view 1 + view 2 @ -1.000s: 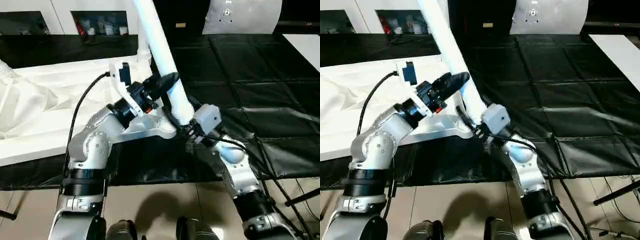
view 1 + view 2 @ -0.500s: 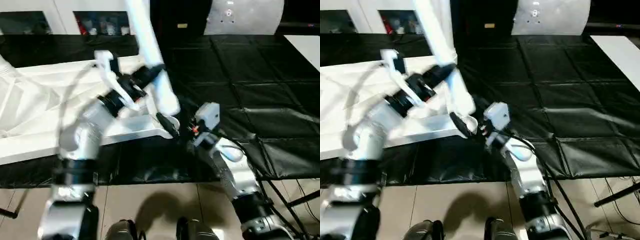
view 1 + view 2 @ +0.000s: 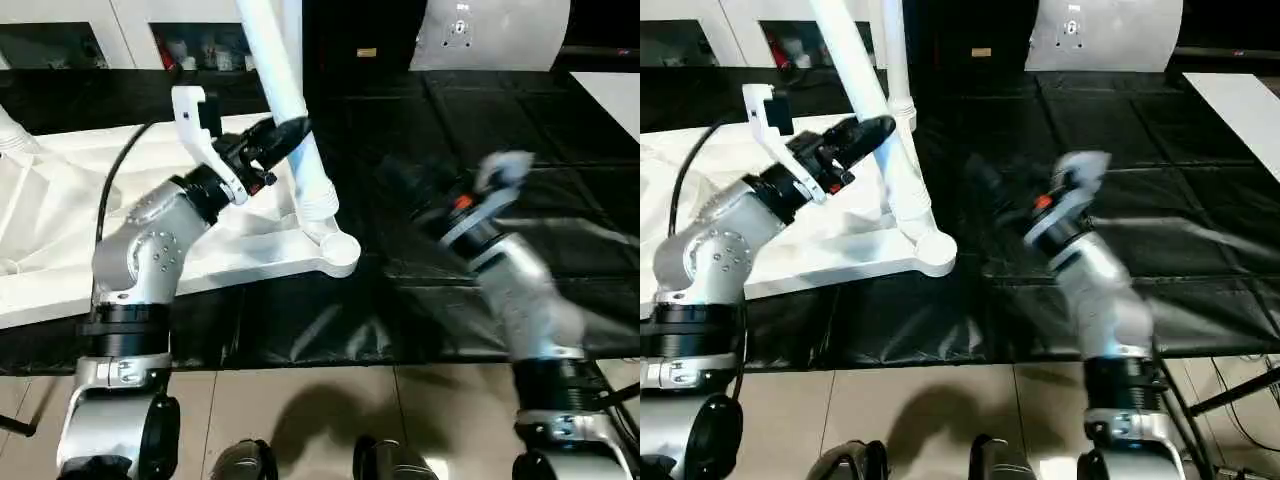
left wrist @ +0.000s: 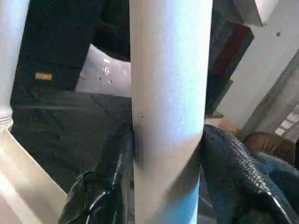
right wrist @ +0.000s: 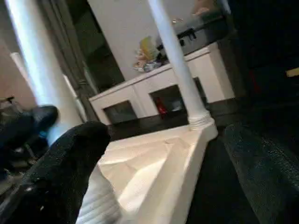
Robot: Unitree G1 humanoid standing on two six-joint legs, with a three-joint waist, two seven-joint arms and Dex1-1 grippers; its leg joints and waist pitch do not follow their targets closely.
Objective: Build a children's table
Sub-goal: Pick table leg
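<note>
text: none readable | labels: none | numbers: none

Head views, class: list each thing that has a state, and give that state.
Tabletop: upside down on the bench.
Near leg: leaning over its corner socket, gripped by the left gripper.
Far leg: upright in its socket.
Right gripper: jaws open, empty.

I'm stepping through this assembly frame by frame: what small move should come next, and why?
Probably the right gripper should close on the leg's lower end, so the left gripper can regrasp. The left gripper's fingers clamp the leg, which leans with its ribbed end just above the tabletop's near corner socket; the right gripper is open, off to the side.
</note>
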